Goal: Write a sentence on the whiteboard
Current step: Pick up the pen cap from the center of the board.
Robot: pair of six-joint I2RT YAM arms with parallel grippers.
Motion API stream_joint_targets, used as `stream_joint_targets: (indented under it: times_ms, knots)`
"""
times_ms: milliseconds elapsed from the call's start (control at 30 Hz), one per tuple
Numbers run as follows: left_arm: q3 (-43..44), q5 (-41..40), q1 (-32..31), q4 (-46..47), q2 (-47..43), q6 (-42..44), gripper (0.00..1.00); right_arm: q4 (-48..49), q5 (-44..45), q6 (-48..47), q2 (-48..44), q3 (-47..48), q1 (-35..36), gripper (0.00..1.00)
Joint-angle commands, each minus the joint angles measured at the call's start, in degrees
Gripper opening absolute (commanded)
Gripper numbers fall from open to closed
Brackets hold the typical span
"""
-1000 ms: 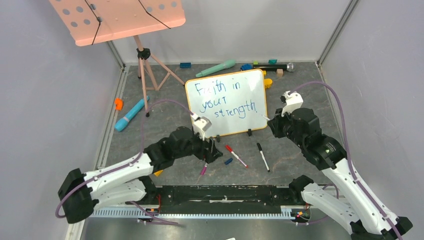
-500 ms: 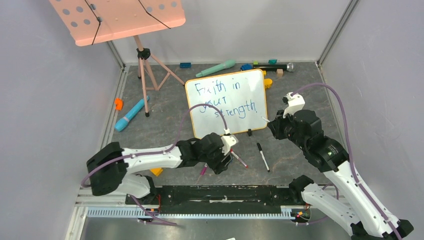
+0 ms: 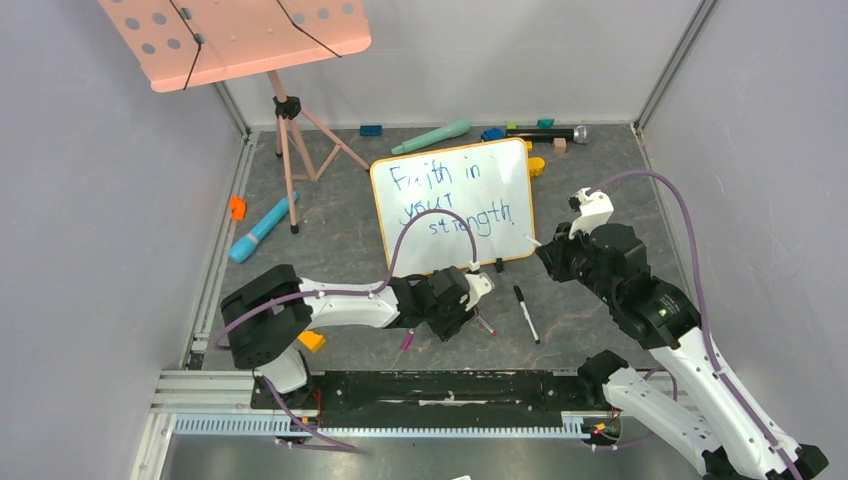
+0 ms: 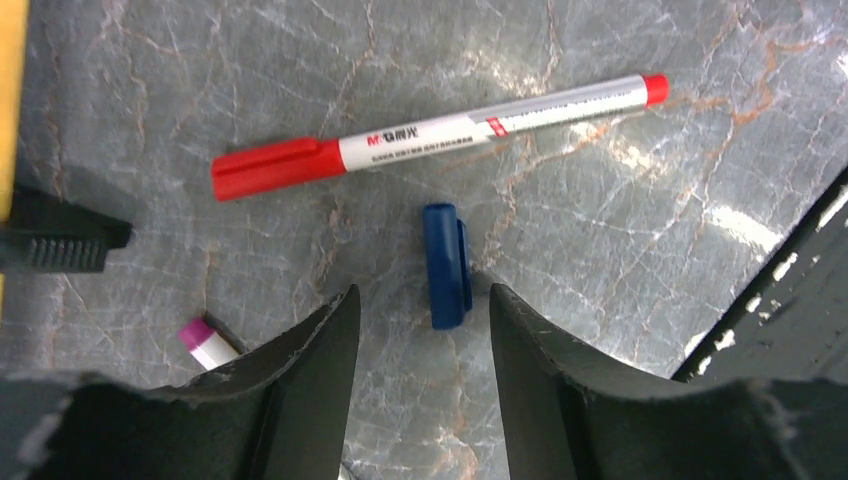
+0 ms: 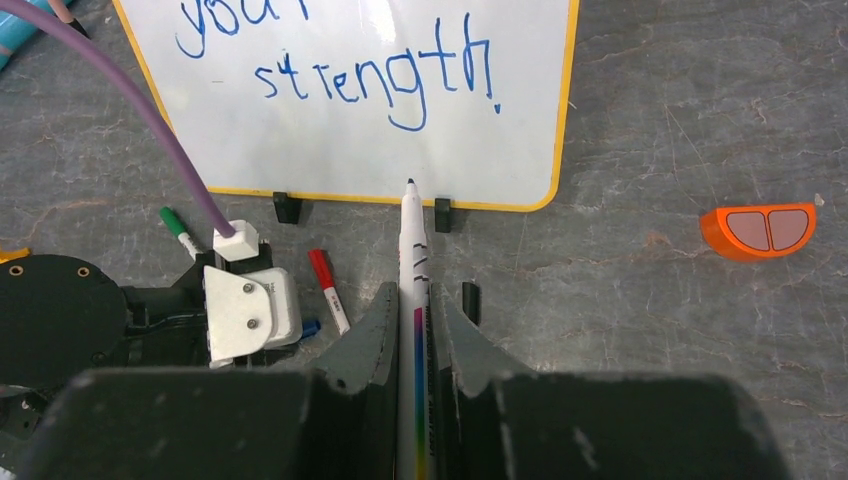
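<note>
Near the bench's middle, the left gripper (image 4: 420, 300) hangs with its jaws apart over a blue marker cap (image 4: 445, 265), with a red marker (image 4: 440, 135) just past it. Beyond them, toward the far edge, lies the whiteboard (image 3: 505, 240), bearing the sentence (image 5: 375, 85) in blue. At the board's near right corner the right gripper (image 5: 415, 300) clamps an uncapped marker (image 5: 413, 250), its tip at the frame.

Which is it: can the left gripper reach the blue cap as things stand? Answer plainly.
Probably yes. The left gripper is open over the blue cap, whose near end shows between its fingers; the red marker lies apart from it and nothing covers it.
</note>
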Motion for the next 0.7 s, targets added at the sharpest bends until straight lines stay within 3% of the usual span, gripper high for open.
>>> stream_joint_targets:
  times_ms: [0,100,167,233,367,500,667]
  knots:
    - [1.8,-0.4,-0.3,3.1,2.9,3.8,0.55,0.3,-0.2,1.0,-1.1,-1.1,-0.2,0.00]
    - [2.2,1.1,-0.3,2.3,4.7,5.0,0.44,-1.1,-0.3,1.8,-1.7,-1.8,-0.3,0.00]
    - [1.1,3.9,-0.2,3.0,4.7,7.8,0.27,-2.9,-0.4,2.9,-2.1,-2.1,-0.2,0.00]
    - [-0.6,4.4,-0.3,3.9,3.7,8.9,0.03,-4.9,-2.2,3.5,-1.6,-2.2,-0.2,0.00]
    - [-5.7,2.6,-0.3,9.3,-1.5,9.8,0.02,-7.5,-6.3,5.1,-2.1,-3.1,-0.2,0.00]
    - [-12.9,-0.9,-0.3,20.7,-9.2,14.4,0.02,-8.0,-11.9,6.1,-2.4,-4.8,-0.2,0.00]
    - [-21.5,-0.2,-0.2,36.7,-14.5,23.9,0.02,-1.0,-25.0,6.5,-1.9,-11.3,-0.2,0.00]
